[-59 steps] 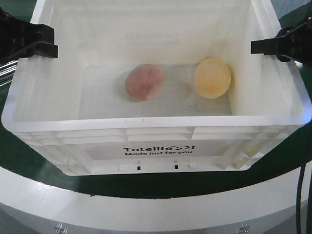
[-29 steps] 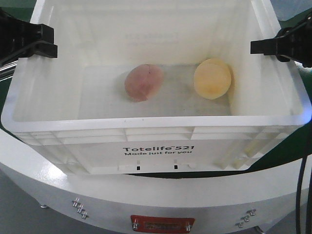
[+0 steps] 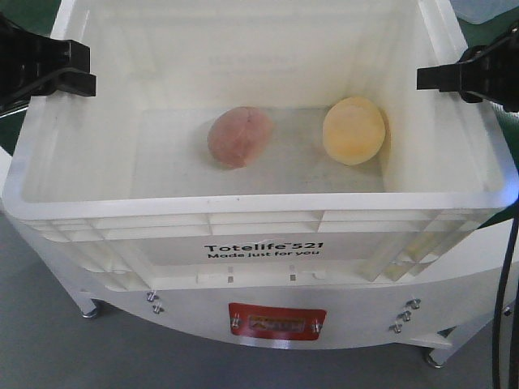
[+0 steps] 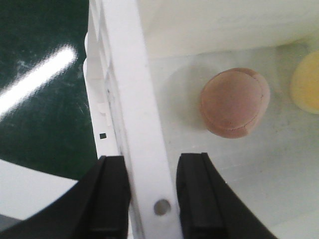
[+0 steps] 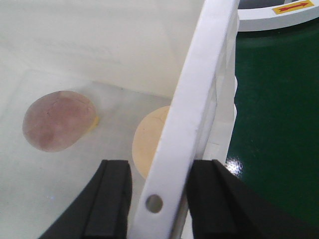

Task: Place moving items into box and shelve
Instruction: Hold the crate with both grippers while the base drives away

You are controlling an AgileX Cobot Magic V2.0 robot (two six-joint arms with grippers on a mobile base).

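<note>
Left gripper (image 4: 153, 167): clamped across the left rim of the box (image 4: 142, 99), one finger outside, one inside.
Right gripper (image 5: 162, 174): clamped the same way across the right rim.
Box count: one, white, open-topped, spanning both grippers.
Inside, two: pinkish-brown lump (image 3: 240, 136) mid-floor, clear of every wall; pale yellow lump (image 3: 353, 130) just beside the right wall; the pair apart.
Open room: bare floor along the left and near walls.
Below: white base (image 3: 186, 324) with one red plate (image 3: 276, 321).
</note>
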